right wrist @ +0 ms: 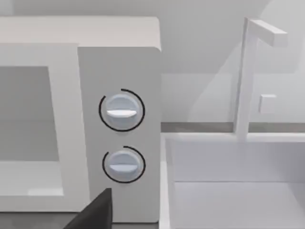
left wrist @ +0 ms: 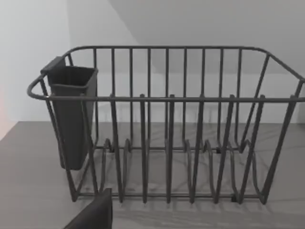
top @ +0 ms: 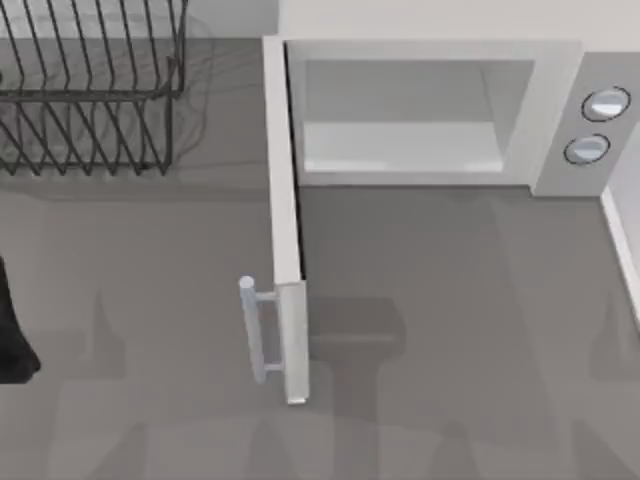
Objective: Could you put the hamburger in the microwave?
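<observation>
The microwave [top: 430, 110] stands at the back right of the table, a large white box with its cavity open and bare inside. Its door [top: 285, 230] swings out toward the front, the pale bar handle [top: 255, 325] on its left face. Two round silvery knobs [right wrist: 121, 110] sit on the grey panel, close in the right wrist view. The hamburger is out of view. A dark edge of my left gripper [left wrist: 93, 214] faces the dish rack. A dark edge of my right gripper [right wrist: 93, 212] faces the microwave's knob panel. My left arm [top: 10, 330] is at the table's left edge.
A black wire dish rack [top: 90, 90] stands at the back left, with a dark cutlery cup [left wrist: 71, 114] hung on one end. A white sink basin [right wrist: 238, 191] with a tall faucet [right wrist: 245, 76] lies right of the microwave. Grey tabletop [top: 450, 330] spreads in front.
</observation>
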### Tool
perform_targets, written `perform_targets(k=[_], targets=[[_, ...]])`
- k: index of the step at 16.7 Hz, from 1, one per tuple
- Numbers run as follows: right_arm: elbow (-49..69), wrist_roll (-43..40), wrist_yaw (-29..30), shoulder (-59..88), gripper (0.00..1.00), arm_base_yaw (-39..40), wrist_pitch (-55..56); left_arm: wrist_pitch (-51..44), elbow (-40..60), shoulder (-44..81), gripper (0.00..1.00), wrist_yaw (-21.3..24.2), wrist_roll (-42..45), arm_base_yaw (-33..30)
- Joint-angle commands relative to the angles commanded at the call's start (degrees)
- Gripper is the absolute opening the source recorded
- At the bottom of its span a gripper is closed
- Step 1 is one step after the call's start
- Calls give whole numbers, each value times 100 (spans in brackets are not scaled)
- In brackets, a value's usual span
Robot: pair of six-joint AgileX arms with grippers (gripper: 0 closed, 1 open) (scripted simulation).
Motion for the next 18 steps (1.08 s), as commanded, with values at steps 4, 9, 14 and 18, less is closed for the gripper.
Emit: perform_targets(k=[4,9,14,18], targets=[[172,-187,-12,199,100,-41,-183,0,0,0,100,0,0,0],[1202,-1644,-22,1721,100,-358,-1506,0,0,0,100,0,0,0],[2505,-4204,-13,4532,100,-793,-3498,0,0,0,100,0,0,0],[3446,-5963,-17,6395,100,-1090,-4820,0,0,0,100,0,0,0]])
